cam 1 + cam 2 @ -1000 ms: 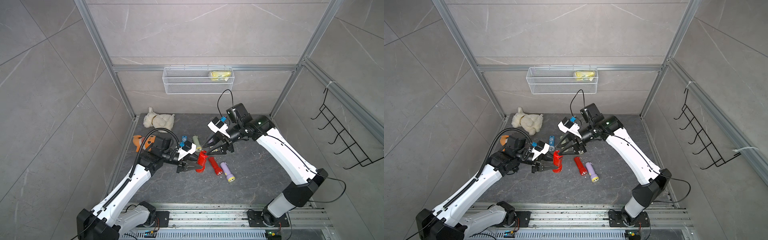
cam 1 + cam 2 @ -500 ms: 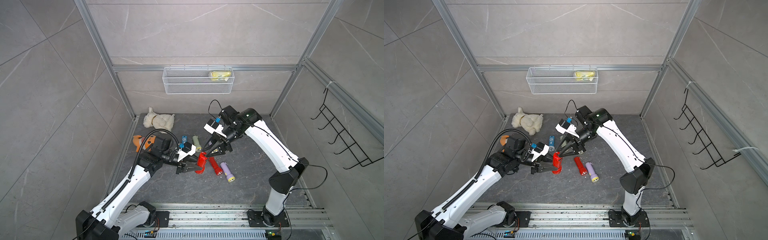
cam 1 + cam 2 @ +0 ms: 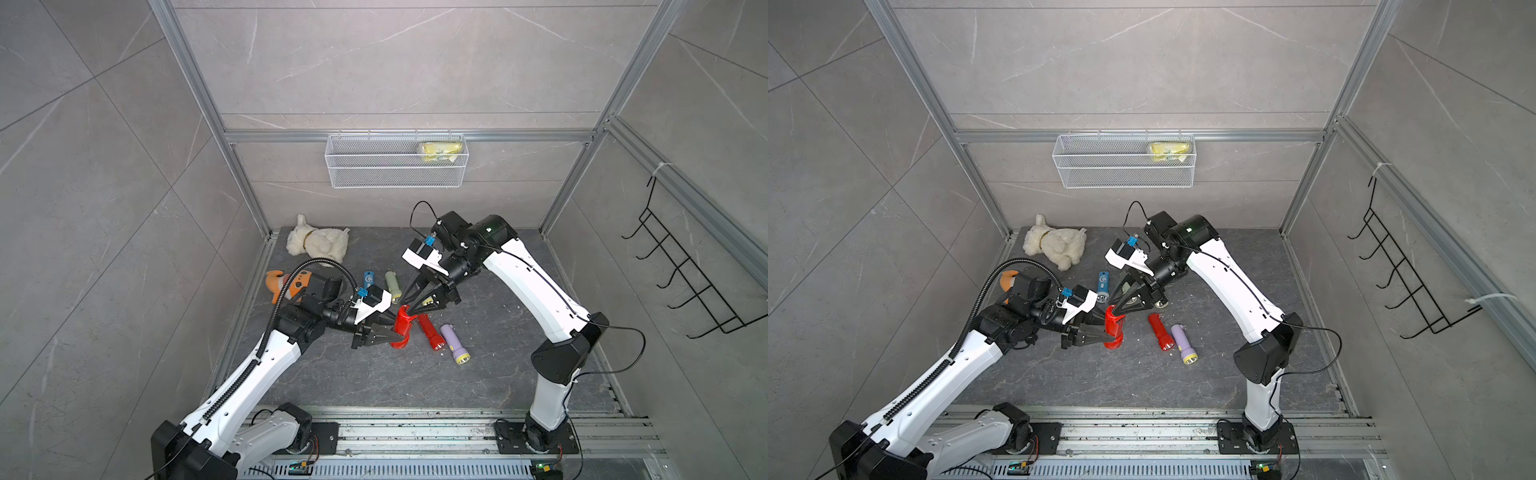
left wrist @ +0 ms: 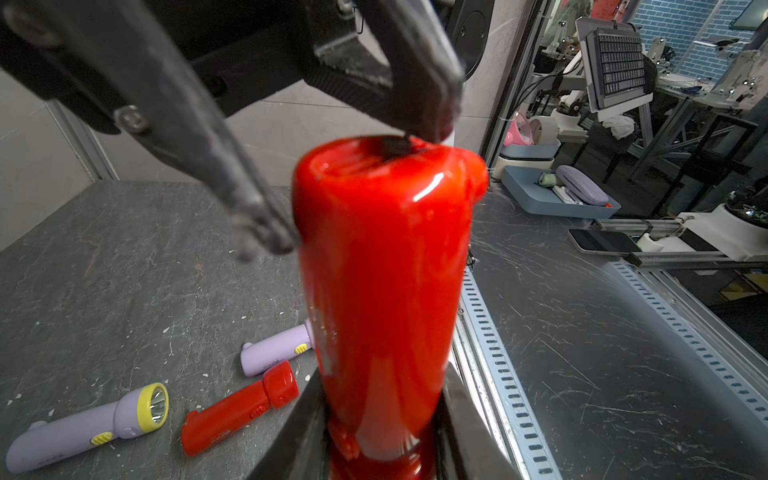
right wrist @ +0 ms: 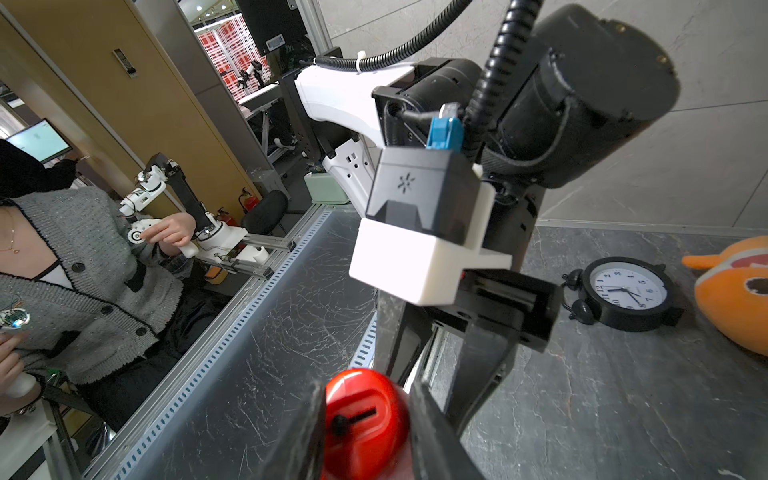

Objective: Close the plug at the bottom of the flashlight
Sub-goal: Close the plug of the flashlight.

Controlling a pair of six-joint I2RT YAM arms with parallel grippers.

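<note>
A red flashlight (image 3: 401, 328) (image 3: 1113, 328) is held head down well above the dark table, with its bottom end up. My left gripper (image 3: 392, 334) (image 4: 382, 436) is shut on its lower body. My right gripper (image 3: 409, 309) (image 5: 365, 424) comes in from above, and its fingers (image 4: 428, 104) press the bottom end on two sides. That end face holds a red oval plug (image 5: 355, 419) with a dark slot. I cannot tell whether the plug sits flush.
Below it lie another red flashlight (image 3: 430, 332) and a purple one (image 3: 455, 345). Behind are a pale green one (image 3: 392, 284), a blue one (image 3: 368, 279), a white plush (image 3: 318, 243) and an orange plush (image 3: 286, 284). An alarm clock (image 5: 627, 293) stands near the left arm.
The right arm's elbow has swung in and forward, and its jaws have narrowed onto the flashlight's upper end. The left arm and the flashlight have stayed put.
</note>
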